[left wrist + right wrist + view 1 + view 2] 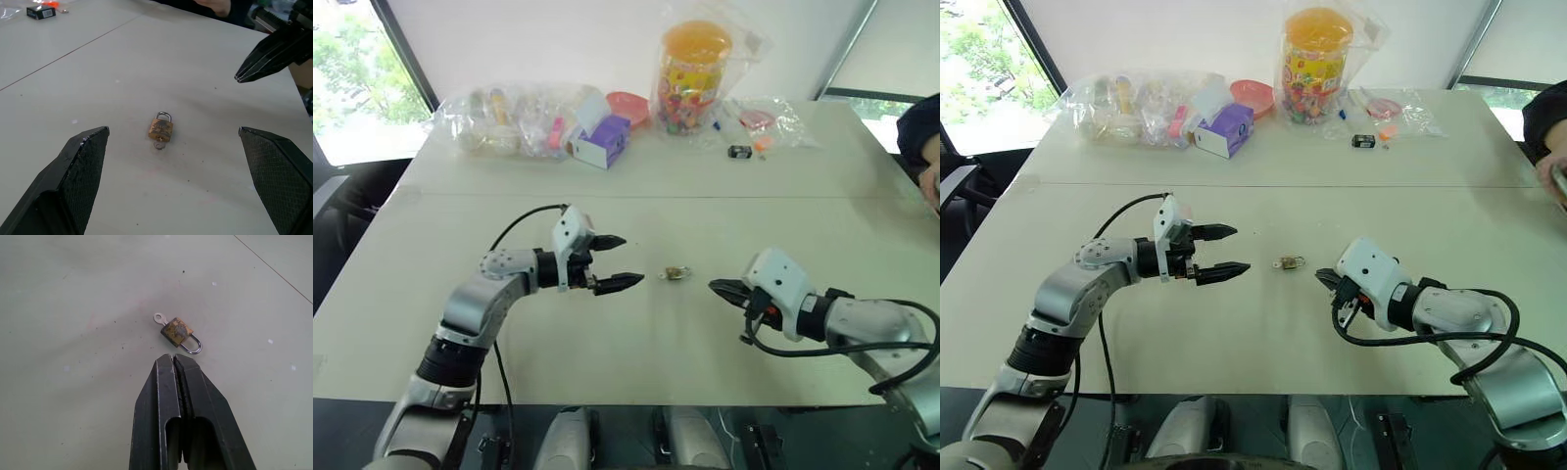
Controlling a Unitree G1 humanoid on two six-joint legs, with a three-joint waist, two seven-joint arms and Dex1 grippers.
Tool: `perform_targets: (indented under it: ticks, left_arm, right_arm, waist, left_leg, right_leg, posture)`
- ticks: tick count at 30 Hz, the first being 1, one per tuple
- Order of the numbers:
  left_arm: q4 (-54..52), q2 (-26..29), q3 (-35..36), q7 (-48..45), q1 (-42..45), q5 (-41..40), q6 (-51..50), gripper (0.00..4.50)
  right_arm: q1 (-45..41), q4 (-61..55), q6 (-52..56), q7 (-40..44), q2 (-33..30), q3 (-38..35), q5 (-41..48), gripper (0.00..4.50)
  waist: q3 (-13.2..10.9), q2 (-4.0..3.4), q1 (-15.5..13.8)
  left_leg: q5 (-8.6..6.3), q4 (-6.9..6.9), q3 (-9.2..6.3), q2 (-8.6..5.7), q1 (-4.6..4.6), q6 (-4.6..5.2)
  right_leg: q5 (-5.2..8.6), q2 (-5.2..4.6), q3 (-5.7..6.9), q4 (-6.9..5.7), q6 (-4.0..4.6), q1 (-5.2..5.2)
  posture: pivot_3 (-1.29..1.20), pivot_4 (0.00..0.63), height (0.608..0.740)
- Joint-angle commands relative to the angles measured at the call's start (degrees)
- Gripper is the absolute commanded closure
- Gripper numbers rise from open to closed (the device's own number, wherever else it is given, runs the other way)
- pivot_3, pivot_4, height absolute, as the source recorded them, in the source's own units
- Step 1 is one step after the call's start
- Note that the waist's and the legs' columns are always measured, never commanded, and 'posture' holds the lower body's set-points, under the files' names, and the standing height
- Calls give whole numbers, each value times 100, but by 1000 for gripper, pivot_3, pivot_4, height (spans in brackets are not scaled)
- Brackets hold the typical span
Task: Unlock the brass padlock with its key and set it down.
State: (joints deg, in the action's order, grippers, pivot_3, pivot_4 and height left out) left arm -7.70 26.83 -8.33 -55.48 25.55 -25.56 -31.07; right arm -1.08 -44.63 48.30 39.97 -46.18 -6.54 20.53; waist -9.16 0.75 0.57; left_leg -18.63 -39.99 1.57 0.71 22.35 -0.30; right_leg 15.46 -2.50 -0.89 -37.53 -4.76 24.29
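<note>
- On our left, the left gripper (618, 262) hangs just over the counter (636, 343) with its jaws spread wide, aimed at the lock and holding nothing.
- Between the two grippers lies the one brass padlock (675, 272), flat on the counter and apart from both. Its shackle (164, 116) looks seated in the body, and one key (158, 318) shows its ring end at the keyhole, so we judge it not yet unlocked.
- On our right, the right gripper (174, 358) has its jaws pressed together, empty, the tips just short of the shackle.
- Risks as we judge them: the lock is tiny and light, so a closing jaw may skid it across the smooth counter instead of catching it; shut jaws nudging the shackle could spin it away; a pinch on the key alone could pull it out or turn the whole body with it.
- We count two grippers, one padlock, one key.
- Along the far edge: one small black box (739, 152), one purple box (602, 140), one tub of sweets (693, 73), and several plastic bags (509, 117).
</note>
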Motion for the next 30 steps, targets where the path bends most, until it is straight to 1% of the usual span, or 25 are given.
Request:
perform_targets:
  ticks: [1, 9, 14, 17, 23, 24, 30]
  left_arm:
    - [-3, -69, 81, 40, 104, -47, 71, 79]
    - [-302, 171, 16, -143, -31, -118, -197, 79]
    - [-325, 248, 139, -96, -37, -194, -344, 79]
    - [-437, 233, 340, 55, -31, -430, -633, 79]
    - [-692, 470, 438, 7, -239, -624, -850, 79]
    - [-726, 462, 477, 40, -245, -724, -945, 79]
    - [-758, 529, 429, 94, -186, -750, -1028, 79]
  right_arm:
    - [-68, -43, -132, -6, -80, -133, 35, 4500]
    - [-50, -93, -82, 90, -237, -293, 164, 4500]
    - [-158, -62, 85, 65, -251, -309, 334, 4500]
    - [-190, -118, 141, 102, -290, -305, 449, 4500]
    - [-170, -250, 248, 69, -324, -309, 598, 4500]
    - [-193, -230, 237, 74, -329, -278, 607, 4500]
    - [-459, 108, 60, 126, -274, -30, 587, 4500]
  waist:
    - [0, 0, -6]
    - [-1, 2, -1]
    - [-1, 2, -3]
    - [-1, 2, -5]
    - [-1, 2, 0]
    - [-1, 2, -1]
    - [-1, 2, -2]
  left_leg:
    - [0, 0, 0, 0, 1, 0]
    - [0, -1, 0, 1, 2, 0]
    - [0, -1, 0, 1, 2, 0]
    - [0, -1, 0, 1, 2, 0]
    - [0, -1, 0, 2, 2, 0]
    - [0, -1, -1, 2, 1, 0]
    - [0, -2, -1, 2, 2, 0]
  right_leg:
    - [0, 0, 0, 0, 0, 0]
    - [0, -1, -1, 0, 0, 0]
    - [0, -2, -1, 0, 0, 0]
    - [0, -3, -1, 0, 0, 0]
    - [0, -3, -1, 0, 0, 0]
    - [0, -3, -1, 0, 0, 0]
    - [0, -4, -1, 0, 0, 0]
  posture:
    - [0, 150, 735]
    - [0, 150, 735]
    - [0, 150, 735]
    - [0, 150, 735]
    - [0, 150, 735]
    - [0, 150, 735]
    - [0, 150, 735]
